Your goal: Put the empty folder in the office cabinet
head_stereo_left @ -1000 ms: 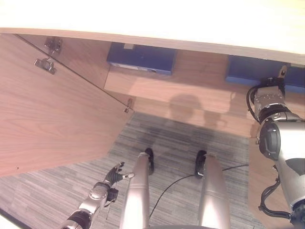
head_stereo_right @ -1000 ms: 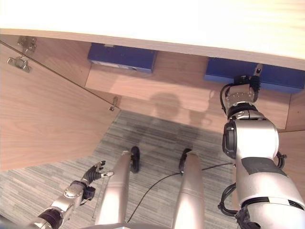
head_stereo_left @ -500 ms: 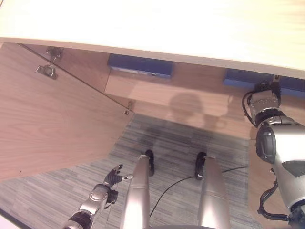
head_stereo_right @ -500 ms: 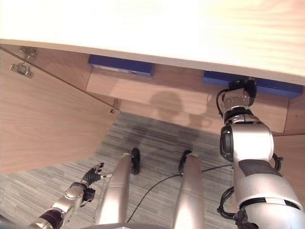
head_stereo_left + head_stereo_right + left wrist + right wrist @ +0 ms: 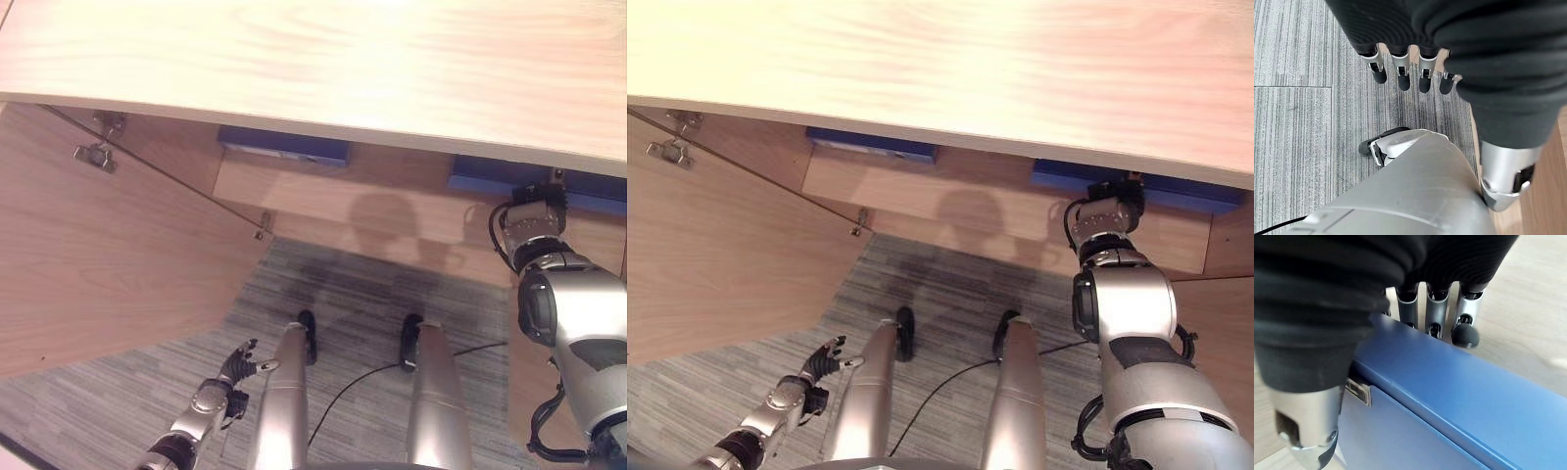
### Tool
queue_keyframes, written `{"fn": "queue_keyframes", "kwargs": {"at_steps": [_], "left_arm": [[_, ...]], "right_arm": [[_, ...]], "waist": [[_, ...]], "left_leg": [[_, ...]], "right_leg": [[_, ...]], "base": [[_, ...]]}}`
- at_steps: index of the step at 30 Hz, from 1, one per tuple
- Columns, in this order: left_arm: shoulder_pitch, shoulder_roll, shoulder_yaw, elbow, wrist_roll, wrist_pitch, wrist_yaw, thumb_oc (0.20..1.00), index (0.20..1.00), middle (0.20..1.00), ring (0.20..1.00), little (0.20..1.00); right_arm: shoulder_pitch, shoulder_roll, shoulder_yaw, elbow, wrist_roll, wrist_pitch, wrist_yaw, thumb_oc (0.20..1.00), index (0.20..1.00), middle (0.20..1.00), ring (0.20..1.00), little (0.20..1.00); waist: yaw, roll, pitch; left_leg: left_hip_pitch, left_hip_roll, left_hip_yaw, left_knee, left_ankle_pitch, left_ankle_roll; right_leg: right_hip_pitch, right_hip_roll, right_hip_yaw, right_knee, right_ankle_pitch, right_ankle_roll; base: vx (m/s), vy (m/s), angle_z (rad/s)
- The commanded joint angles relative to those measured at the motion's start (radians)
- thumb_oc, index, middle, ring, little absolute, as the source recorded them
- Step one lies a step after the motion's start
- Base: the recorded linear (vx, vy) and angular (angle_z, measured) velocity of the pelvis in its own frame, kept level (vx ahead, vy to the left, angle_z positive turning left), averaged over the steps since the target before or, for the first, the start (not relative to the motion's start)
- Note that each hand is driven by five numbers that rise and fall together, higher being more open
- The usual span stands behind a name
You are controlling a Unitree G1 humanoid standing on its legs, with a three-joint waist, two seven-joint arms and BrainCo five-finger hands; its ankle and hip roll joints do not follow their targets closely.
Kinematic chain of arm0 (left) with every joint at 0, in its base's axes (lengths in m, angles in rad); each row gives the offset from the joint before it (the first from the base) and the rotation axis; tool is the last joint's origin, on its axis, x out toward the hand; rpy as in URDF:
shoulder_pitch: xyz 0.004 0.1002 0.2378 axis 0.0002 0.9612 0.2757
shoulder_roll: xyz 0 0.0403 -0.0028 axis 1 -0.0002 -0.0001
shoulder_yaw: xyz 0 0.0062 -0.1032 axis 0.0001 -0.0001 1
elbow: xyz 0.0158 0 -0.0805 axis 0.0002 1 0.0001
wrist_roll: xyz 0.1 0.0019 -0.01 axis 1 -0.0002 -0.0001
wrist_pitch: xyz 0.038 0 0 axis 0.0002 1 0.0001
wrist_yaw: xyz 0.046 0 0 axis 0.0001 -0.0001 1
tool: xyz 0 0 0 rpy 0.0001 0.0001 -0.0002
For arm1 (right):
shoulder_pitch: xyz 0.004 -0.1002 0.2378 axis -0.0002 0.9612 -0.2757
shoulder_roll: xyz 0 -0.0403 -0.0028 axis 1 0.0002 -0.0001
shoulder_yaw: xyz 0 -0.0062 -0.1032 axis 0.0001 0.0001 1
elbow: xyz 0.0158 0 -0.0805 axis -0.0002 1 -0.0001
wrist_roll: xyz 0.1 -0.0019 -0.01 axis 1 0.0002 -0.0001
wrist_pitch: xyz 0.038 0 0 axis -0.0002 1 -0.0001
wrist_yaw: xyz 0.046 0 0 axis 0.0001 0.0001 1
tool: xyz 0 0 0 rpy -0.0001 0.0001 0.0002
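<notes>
Right robot hand (image 5: 1437, 308): reached into the open cabinet at the far right, fingers (image 5: 1465, 322) straight over the far edge of the blue folder, thumb on its near face, still open round it.
Blue folder (image 5: 1459, 401): lay on the cabinet shelf (image 5: 950, 201) on the right side, partly tucked under the cabinet top, its long edge running left to right; a small metal label holder (image 5: 1358, 391) showed on its near face in the right wrist view.
Second blue folder (image 5: 284, 149): lay on the same shelf toward the left, well apart from the first, likewise half hidden under the cabinet top.
Cabinet top (image 5: 323, 69): pale wood, spanned the far part of the scene above the shelf.
Cabinet door (image 5: 108, 255): swung open on the left, inner face showing, with metal hinges (image 5: 93, 155) near its far end.
Left robot hand (image 5: 238, 363): hung low at the near left above the grey striped carpet (image 5: 372, 294), fingers (image 5: 1400, 73) straight and relaxed, released, holding nothing.
</notes>
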Motion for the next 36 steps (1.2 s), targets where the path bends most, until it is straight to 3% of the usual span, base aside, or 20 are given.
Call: {"fn": "queue_keyframes", "kwargs": {"at_steps": [1,17,23,36], "left_arm": [[-0.053,0.0,0.0,0.053,-0.014,-0.014,0.004,1.0,1.0,1.0,1.0,1.0],[-0.035,0.029,0.031,0.081,-0.018,-0.008,-0.022,1.0,1.0,1.0,1.0,1.0],[-0.07,0.019,0.026,0.092,-0.033,-0.006,-0.024,1.0,1.0,1.0,1.0,1.0],[-0.098,-0.018,0.026,0.11,-0.036,-0.007,-0.002,1.0,1.0,1.0,1.0,1.0]], "right_arm": [[-0.007,0.029,-0.052,0.07,0.005,0.049,-0.001,1.0,1.0,1.0,1.0,1.0],[-0.261,-0.137,0.156,-0.009,-0.123,0.073,0.051,1.0,1.0,1.0,1.0,1.0],[-0.222,-0.096,0.119,0.038,-0.09,0.091,0.07,1.0,1.0,1.0,1.0,1.0],[0.02,0.096,-0.034,0.066,-0.02,0.08,0.069,1.0,1.0,1.0,1.0,1.0]], "waist": [[0.024,0.025,0.06],[0.036,0.001,0.043],[0.035,-0.002,0.05],[0.033,0.018,0.067]], "left_leg": [[0.02,-0.038,-0.008,-0.049,-0.045,0.054],[0.045,-0.041,-0.014,-0.105,-0.012,0.045],[0.051,-0.043,-0.012,-0.113,-0.009,0.046],[0.033,-0.048,-0.005,-0.083,-0.02,0.059]], "right_leg": [[0.105,0.045,-0.043,-0.046,-0.158,0.034],[0.139,0.041,-0.051,-0.096,-0.127,0.036],[0.15,0.043,-0.051,-0.112,-0.119,0.036],[0.137,0.039,-0.043,-0.093,-0.12,0.036]], "base": [[0.0,0.0,0.0],[0.0,0.003,0.0],[0.0,0.0,0.0],[0.0,0.005,0.0]]}}
